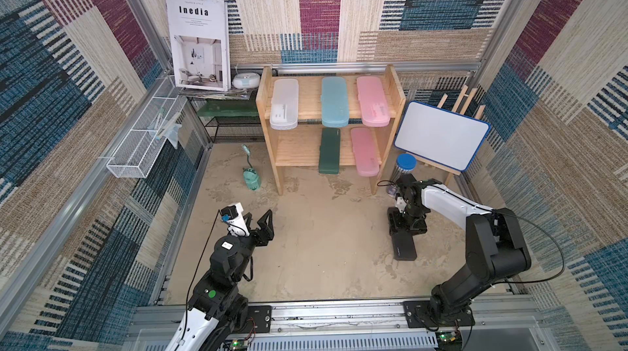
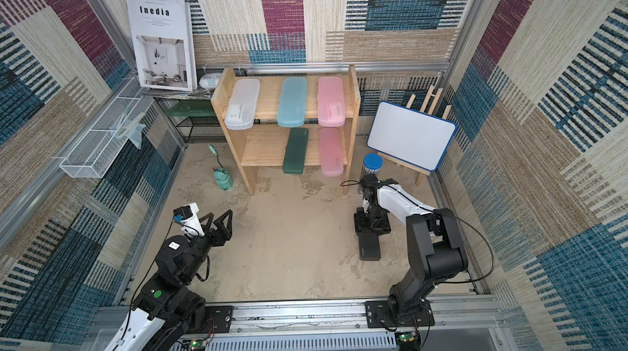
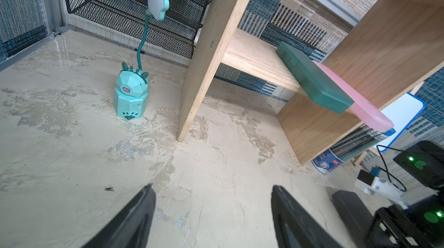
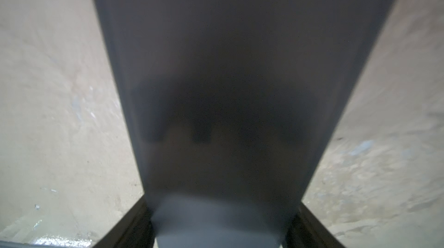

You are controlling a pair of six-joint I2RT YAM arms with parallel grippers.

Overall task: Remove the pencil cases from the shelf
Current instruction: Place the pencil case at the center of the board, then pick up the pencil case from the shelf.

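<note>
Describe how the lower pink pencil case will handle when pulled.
Probably stiff: the lower pink pencil case looks like a flat hard box. Smooth plastic may slip. It overhangs the shelf edge, so a nudge could tip it.

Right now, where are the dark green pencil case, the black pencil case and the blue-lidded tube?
dark green pencil case (image 1: 329, 150), in a top view, middle of its lid.
black pencil case (image 1: 404, 247), in a top view, its free end.
blue-lidded tube (image 1: 406, 161), in a top view, its lid.
</note>
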